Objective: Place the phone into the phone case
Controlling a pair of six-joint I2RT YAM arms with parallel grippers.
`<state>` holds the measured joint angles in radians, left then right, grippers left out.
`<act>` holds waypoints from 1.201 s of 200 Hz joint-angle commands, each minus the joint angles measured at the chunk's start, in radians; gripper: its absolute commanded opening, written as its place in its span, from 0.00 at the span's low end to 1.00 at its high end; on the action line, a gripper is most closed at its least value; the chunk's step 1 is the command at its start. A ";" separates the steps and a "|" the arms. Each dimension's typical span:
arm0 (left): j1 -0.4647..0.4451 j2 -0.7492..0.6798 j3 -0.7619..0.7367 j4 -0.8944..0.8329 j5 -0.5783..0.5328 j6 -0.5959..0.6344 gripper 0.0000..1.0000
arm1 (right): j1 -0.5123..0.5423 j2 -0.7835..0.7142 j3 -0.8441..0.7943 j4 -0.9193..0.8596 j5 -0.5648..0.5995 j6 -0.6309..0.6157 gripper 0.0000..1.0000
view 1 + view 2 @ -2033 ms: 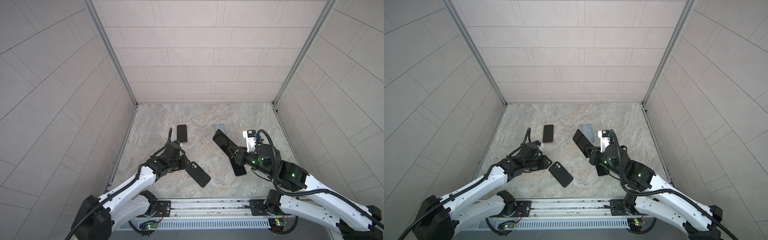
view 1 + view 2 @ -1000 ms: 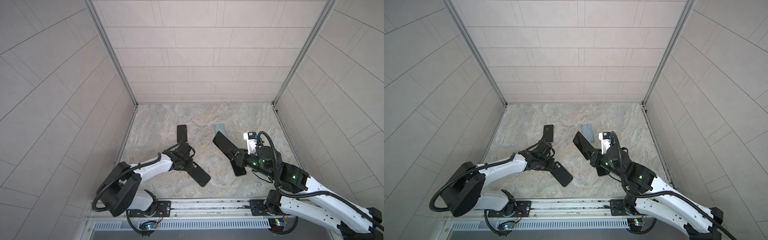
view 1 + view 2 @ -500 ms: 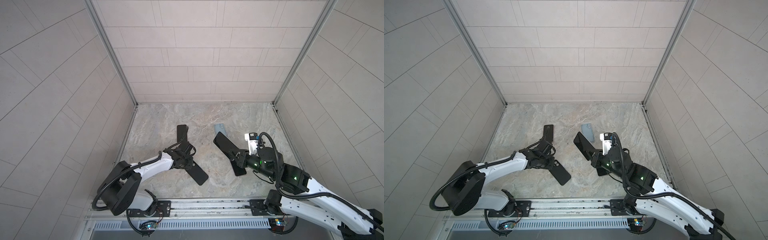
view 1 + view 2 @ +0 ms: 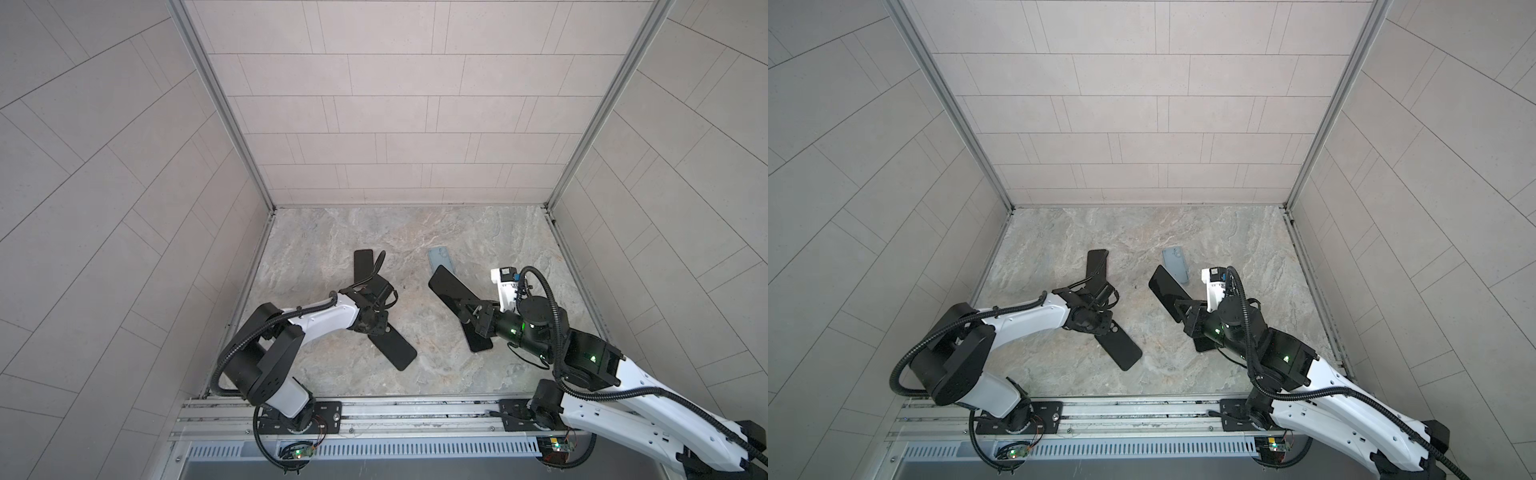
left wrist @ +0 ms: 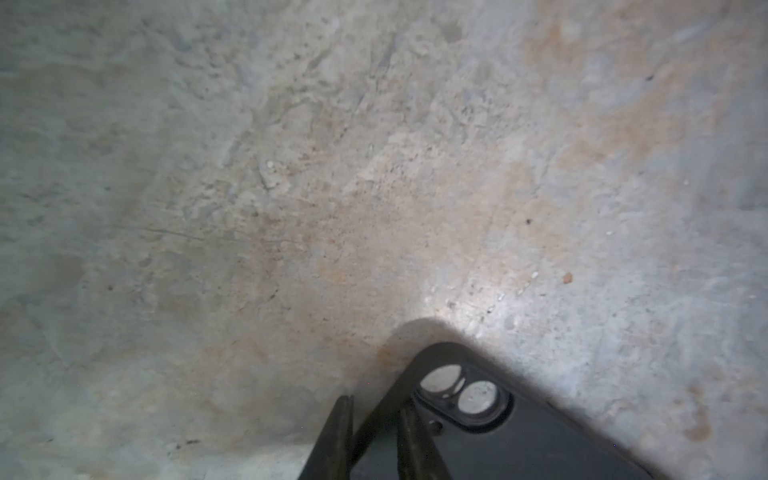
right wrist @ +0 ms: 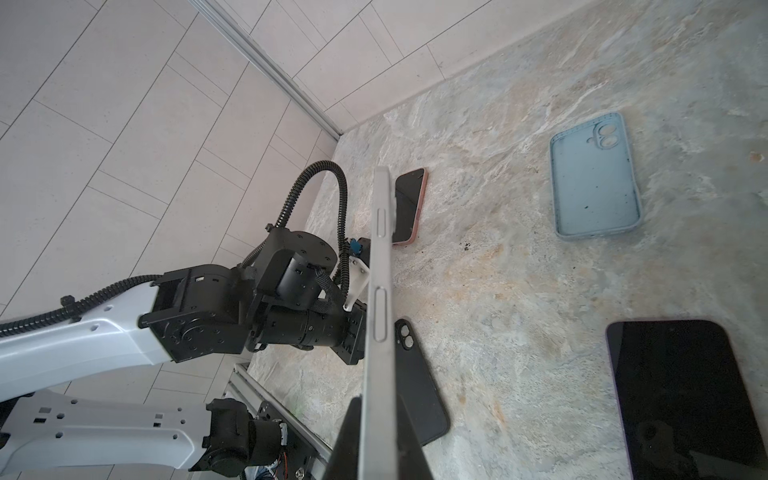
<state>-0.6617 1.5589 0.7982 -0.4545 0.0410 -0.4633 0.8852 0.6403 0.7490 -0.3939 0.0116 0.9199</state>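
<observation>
**Left pincer** [image 5: 374, 409]: two seconds back we had it just beside the case [image 4: 395, 349], gripping nothing. It is now clamped on the rim at the camera-hole end, a finger on either side, and the arm has folded in to reach.

**Case**: black, left of the table's [image 4: 332, 232] middle, toward the front edge, and hardly shifted. We cannot tell whether the gripped end is off the table.

**Pink phone** [image 4: 363, 264]: flat, toward the left edge, unmoved.

**Blue case** [image 4: 439, 259]: empty, mid-table toward the back edge, unmoved.

**Phone** [image 4: 446, 289]: raised and tilted right of the middle, its place little changed, with its lower end over a dark phone [image 4: 478, 343] that lies flat.

**Right pincer** [image 6: 376, 432]: clamped on the phone's lower end.

**Our reading**: each arm now has its half in hand. What remains is to bring phone and case together and seat one in the other.
</observation>
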 commanded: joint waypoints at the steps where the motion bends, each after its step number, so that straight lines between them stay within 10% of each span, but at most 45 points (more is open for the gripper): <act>1: -0.003 0.024 0.009 -0.019 -0.011 0.010 0.23 | -0.005 -0.019 0.013 0.027 0.015 -0.001 0.00; 84: -0.003 -0.048 -0.013 0.012 0.089 -0.049 0.04 | -0.011 0.068 0.020 0.054 -0.038 0.002 0.00; 159: -0.003 -0.043 0.003 0.023 0.150 -0.043 0.03 | -0.141 0.348 -0.050 0.286 -0.516 0.149 0.00; 240: 0.003 -0.190 0.032 -0.047 0.121 -0.042 0.31 | -0.228 0.540 -0.108 0.453 -0.775 0.246 0.00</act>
<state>-0.6617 1.4353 0.8001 -0.4652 0.1833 -0.5007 0.6853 1.1568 0.6468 -0.0387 -0.6621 1.1423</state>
